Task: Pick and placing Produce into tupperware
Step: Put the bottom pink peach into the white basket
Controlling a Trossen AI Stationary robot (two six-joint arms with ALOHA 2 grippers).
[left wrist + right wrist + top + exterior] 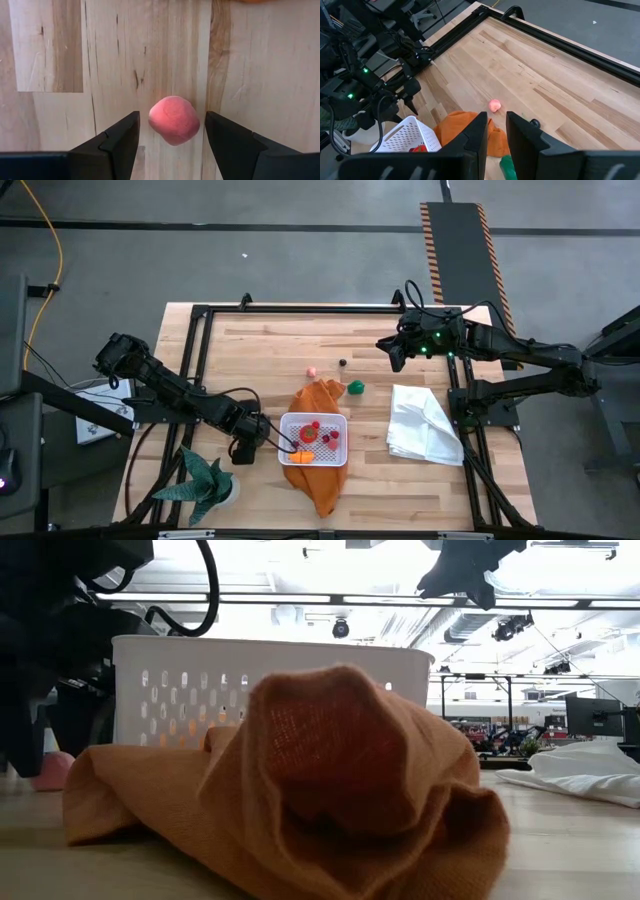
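On the desk, the tupperware stands on the orange cloth. Toward the desk's left edge, your left gripper is open around the pink produce, not gripping. Lower it a little, keep it centred, and close gently. The right gripper waits, nearly closed and empty, near the far right corner.

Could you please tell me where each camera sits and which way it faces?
High: above the table, looking straight down; both arms show, left gripper beside the tupperware, right gripper near the far edge.
Low: at table-top height, level with the orange cloth; dark arms above.
Left wrist: looking down at a pink piece between its own open fingers.
Right wrist: looking across the table past its own fingers.
Shared: high and right wrist both show tupperware and orange cloth.
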